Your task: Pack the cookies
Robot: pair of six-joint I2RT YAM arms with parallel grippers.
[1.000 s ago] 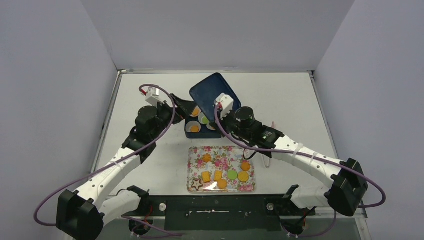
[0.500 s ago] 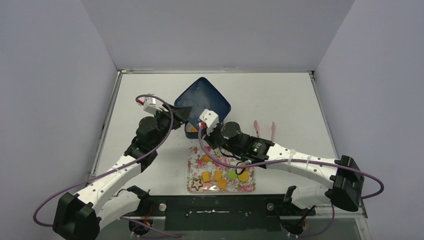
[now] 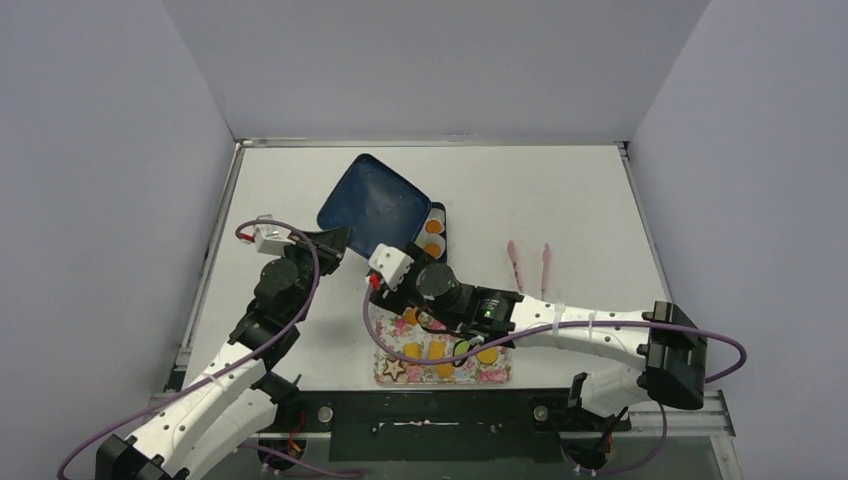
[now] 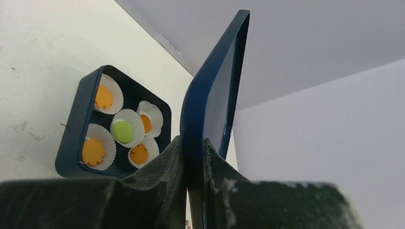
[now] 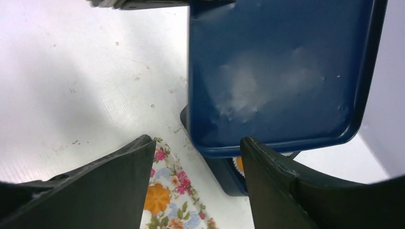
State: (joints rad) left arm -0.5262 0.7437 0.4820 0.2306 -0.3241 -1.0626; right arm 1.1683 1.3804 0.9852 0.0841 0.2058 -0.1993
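Note:
My left gripper (image 4: pixel 193 143) is shut on the edge of the dark blue lid (image 4: pixel 215 95), which it holds up on its side, left of the blue box (image 4: pixel 71 157). Cookies sit in white paper cups in the box: a green round (image 4: pixel 123 131) and an orange flower (image 4: pixel 93 150) among them. From above, the lid (image 3: pixel 375 205) hides most of the box (image 3: pixel 440 212). My right gripper (image 5: pixel 197 143) stands open just below the lid (image 5: pixel 277 71), holding nothing. More cookies lie on the floral tray (image 3: pixel 500 375), including a brown-edged pale star (image 3: pixel 393 368) and an orange round (image 3: pixel 487 353).
Two pink stick-like utensils (image 3: pixel 515 262) lie on the table right of the box. My right arm (image 3: pixel 560 325) stretches across the floral tray and hides part of it. Grey walls close in the table at the back and both sides.
My left gripper has shut on the lid and drawn it left and nearer. My right gripper has let go of the lid, opened and shifted left over the tray's far corner.

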